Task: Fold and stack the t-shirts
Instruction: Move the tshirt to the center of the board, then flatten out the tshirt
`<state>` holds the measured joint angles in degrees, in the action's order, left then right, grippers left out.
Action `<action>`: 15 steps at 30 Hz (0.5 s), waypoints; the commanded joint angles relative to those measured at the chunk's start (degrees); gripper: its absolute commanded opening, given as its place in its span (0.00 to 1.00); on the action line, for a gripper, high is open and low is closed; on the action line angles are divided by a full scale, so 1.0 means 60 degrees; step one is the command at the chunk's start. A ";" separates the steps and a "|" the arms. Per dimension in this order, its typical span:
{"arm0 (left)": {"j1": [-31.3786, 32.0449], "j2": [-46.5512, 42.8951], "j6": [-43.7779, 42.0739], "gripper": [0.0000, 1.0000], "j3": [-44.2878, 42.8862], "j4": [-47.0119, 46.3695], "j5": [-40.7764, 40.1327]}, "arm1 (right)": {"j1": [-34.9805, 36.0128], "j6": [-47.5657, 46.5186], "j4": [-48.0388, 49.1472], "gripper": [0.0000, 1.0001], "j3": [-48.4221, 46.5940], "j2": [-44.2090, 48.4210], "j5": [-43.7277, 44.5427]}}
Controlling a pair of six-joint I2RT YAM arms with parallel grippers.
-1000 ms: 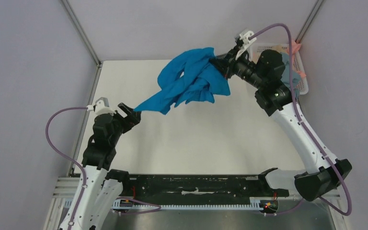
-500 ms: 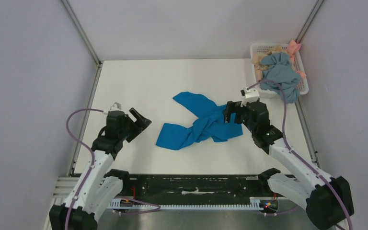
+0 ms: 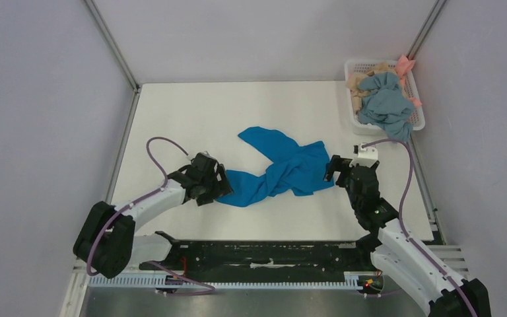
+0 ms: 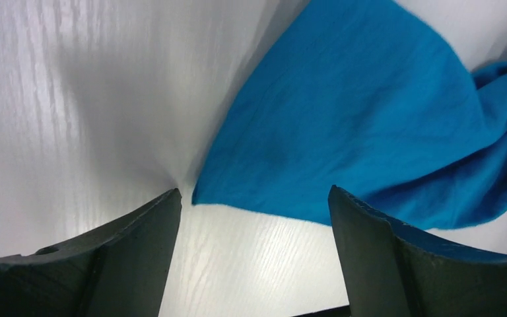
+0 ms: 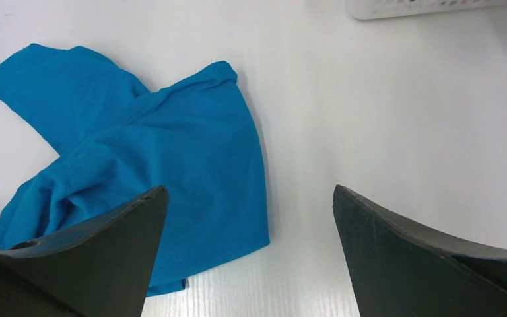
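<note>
One bright blue cotton t-shirt is out on the white table, in the near half, between the two arms. It is not spread: the middle is twisted like a rope and only parts of it lie flat. No fold made, no stack begun. More crumpled garments, grey-blue with some beige and pink, sit in the white plastic basket at the far right corner. My reckoning: barely started, with spreading, folding and the whole basket left.

Long axis runs left to right, the left end a shade nearer the bases. A second flap points far-left, giving a rough Y.

Left gripper: fingers wide, the shirt's left corner between them, unpinched. Right gripper: fingers wide, holding nothing, at the right hem.
</note>
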<state>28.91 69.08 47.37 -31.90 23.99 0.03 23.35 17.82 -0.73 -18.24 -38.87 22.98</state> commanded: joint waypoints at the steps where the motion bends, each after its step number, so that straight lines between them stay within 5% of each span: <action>1: 0.0115 0.1187 0.0056 0.87 -0.0464 -0.0646 -0.0530 | -0.0019 -0.0354 0.0706 0.98 -0.0131 -0.0291 -0.0327; 4: 0.0163 0.1998 0.0131 0.77 -0.0588 -0.1136 -0.0288 | -0.0013 -0.0854 0.1184 0.98 -0.0298 -0.0776 -0.1157; 7: 0.0227 0.2644 0.0126 0.55 -0.0765 -0.1369 -0.0052 | -0.0011 -0.1268 0.1693 0.98 -0.0804 -0.1627 -0.2028; 11: 0.0443 0.2633 0.0296 0.03 -0.0463 -0.1953 0.0368 | 0.0031 -0.1370 0.1776 0.98 -0.2189 -0.3324 -0.2650; 15: 0.0631 0.2135 0.0352 0.02 -0.0090 -0.2047 0.0107 | 0.0635 -0.2000 0.1942 0.98 -0.4125 -0.5610 -0.2881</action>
<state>31.44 82.70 48.84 -36.10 9.96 0.71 24.08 10.63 5.96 -31.99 -63.22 9.61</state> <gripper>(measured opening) 0.043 0.979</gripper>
